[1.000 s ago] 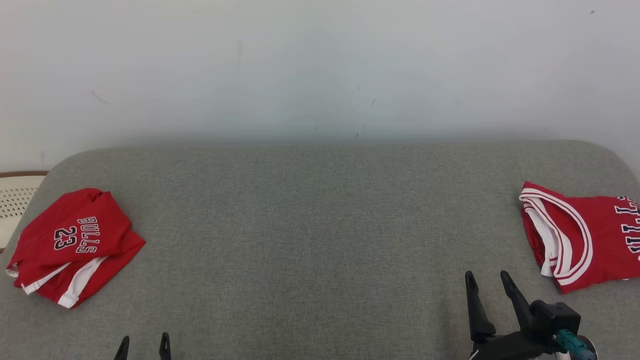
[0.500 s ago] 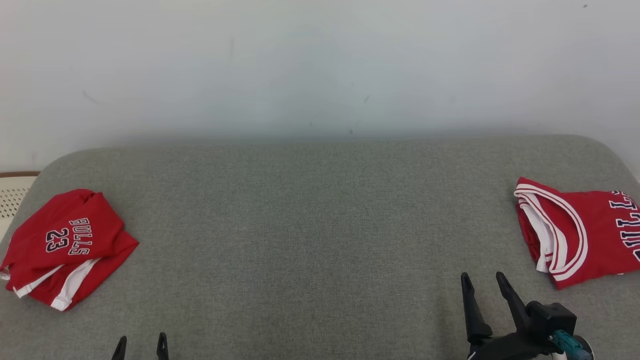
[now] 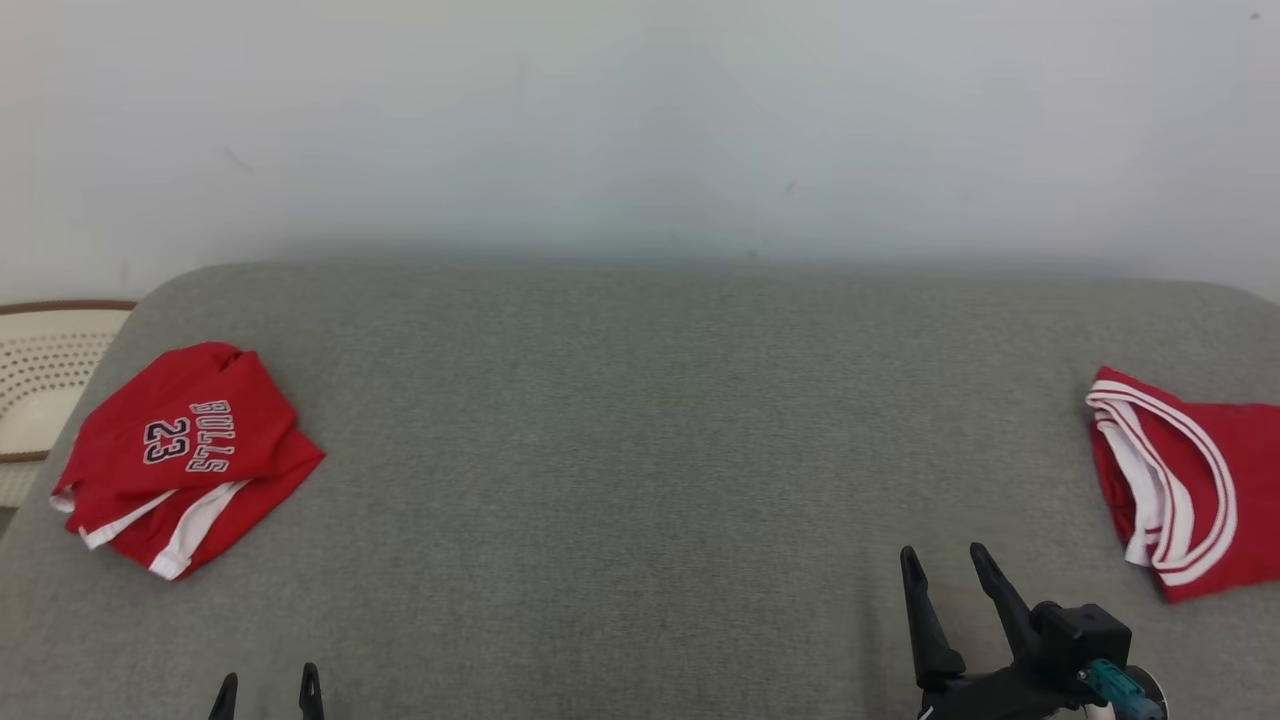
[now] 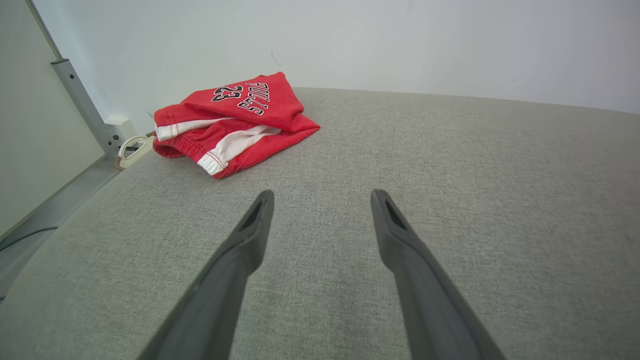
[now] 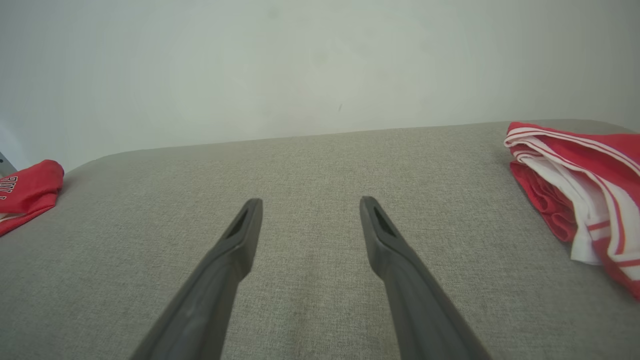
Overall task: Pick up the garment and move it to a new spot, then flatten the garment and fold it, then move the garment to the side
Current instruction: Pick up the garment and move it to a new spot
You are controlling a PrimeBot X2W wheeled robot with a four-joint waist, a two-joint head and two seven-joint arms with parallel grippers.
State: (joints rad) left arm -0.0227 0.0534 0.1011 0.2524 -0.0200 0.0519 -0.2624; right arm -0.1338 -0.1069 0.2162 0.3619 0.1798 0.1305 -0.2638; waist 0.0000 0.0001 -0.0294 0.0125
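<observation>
Over the grey cushion (image 3: 640, 420), my left pincer (image 3: 268, 678) and right pincer (image 3: 943, 555) stand wide and empty. Red jersey (image 3: 1190, 480) lies folded at far right; red shorts, likely the garment meant, lie bunched at far left. Hazard: a shallow pinch catching one layer, so it drags.

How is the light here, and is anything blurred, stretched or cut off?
Head view: soft, even light, no glare, a faint shadow where wall meets grey surface; the jersey is cut by the right edge. Left wrist view: wide-angle stretch enlarges the left end effector; the shorts are sharp. Right wrist view: same stretch on the right end effector.
</observation>
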